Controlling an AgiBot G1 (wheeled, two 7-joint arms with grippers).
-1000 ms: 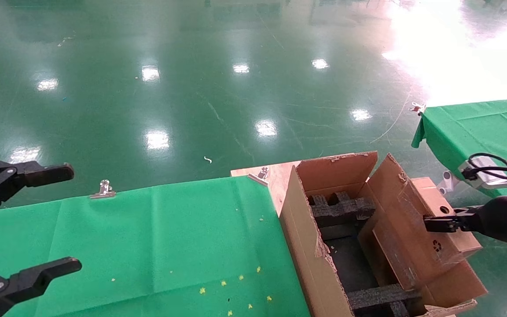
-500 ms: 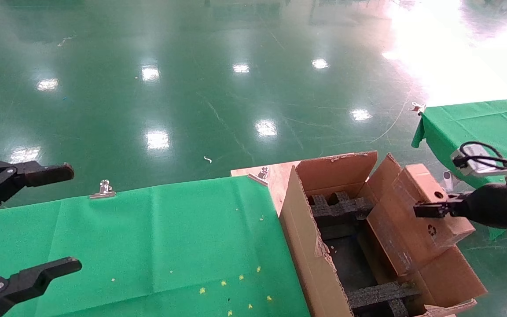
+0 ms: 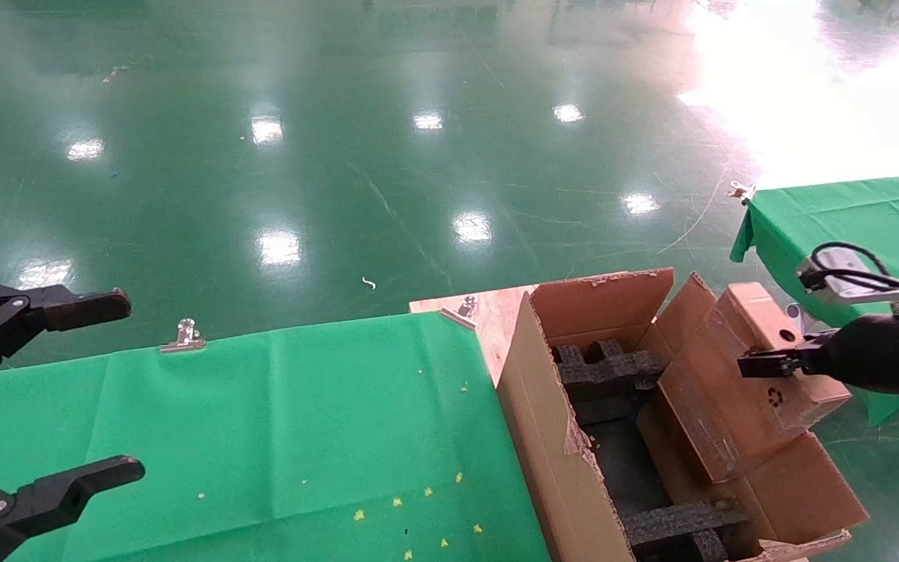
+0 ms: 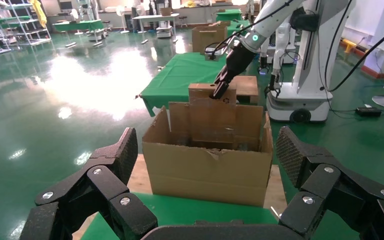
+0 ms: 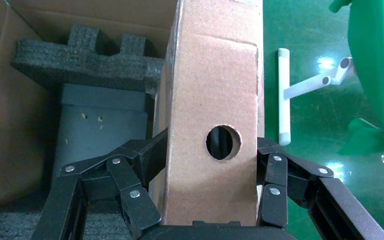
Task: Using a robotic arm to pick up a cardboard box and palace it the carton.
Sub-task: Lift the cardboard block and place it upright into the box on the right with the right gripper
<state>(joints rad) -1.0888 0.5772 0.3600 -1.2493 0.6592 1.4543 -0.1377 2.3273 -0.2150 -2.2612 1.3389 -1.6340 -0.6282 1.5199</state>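
My right gripper (image 5: 211, 150) is clamped on the cardboard box (image 3: 738, 382), fingers on both broad sides by its round hole (image 5: 223, 142). Box is tilted, over the right side of the carton (image 3: 551, 437), above the black foam inserts (image 3: 609, 371). Left gripper (image 3: 51, 390) parked over the green cloth (image 3: 262, 421), jaws apart.

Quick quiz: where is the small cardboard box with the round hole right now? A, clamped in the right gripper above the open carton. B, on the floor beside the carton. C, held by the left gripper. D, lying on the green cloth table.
A: the right gripper clamps the cardboard box on both sides, above the open carton and its foam inserts.
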